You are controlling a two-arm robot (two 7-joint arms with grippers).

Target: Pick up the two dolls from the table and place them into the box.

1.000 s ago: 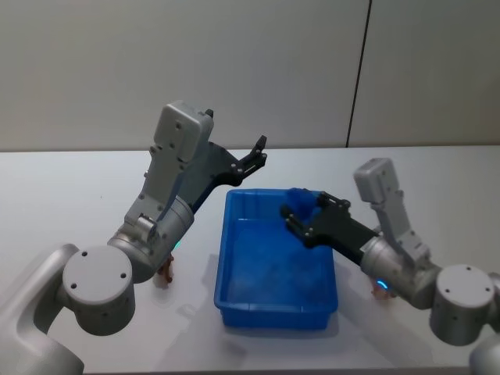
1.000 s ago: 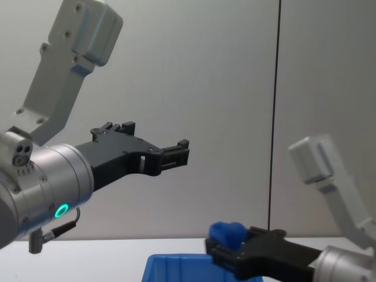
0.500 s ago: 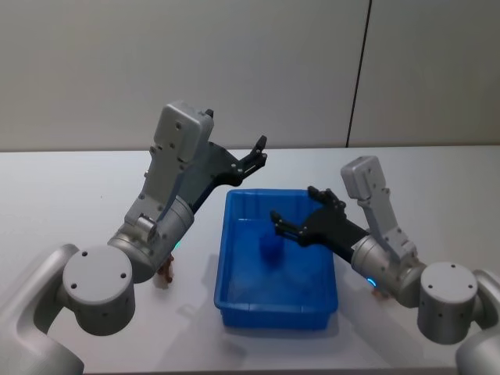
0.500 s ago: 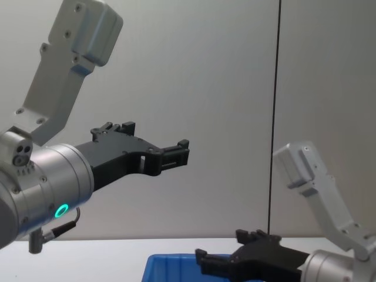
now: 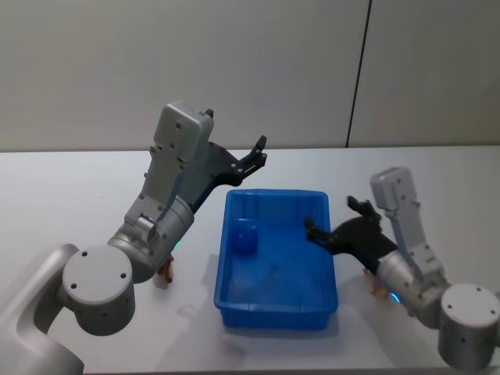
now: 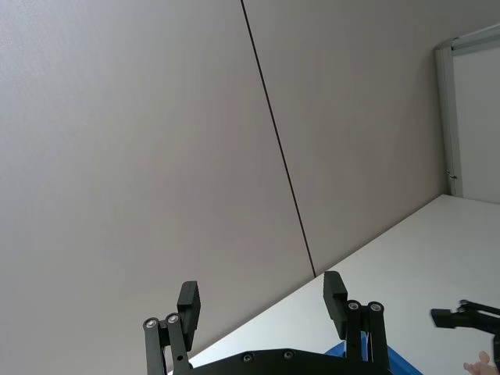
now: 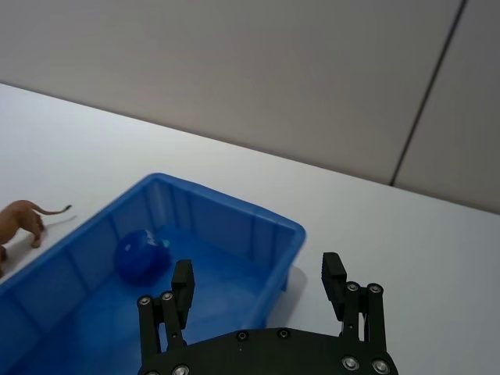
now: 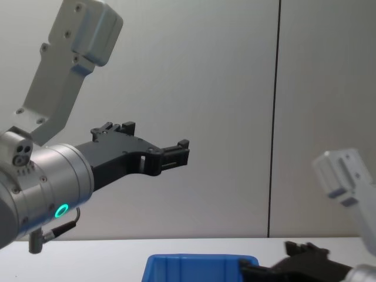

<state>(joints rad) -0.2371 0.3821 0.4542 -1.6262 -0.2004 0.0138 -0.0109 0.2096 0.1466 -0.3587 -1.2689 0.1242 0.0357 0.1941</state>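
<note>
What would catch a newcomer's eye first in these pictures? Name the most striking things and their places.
The bright blue box sits mid-table, a round blue object lying inside near its left wall. The left tool hangs open, raised above the box's far left corner; the right tool hovers open at its right rim. A small brown animal doll stands on the table left of the box.
</note>
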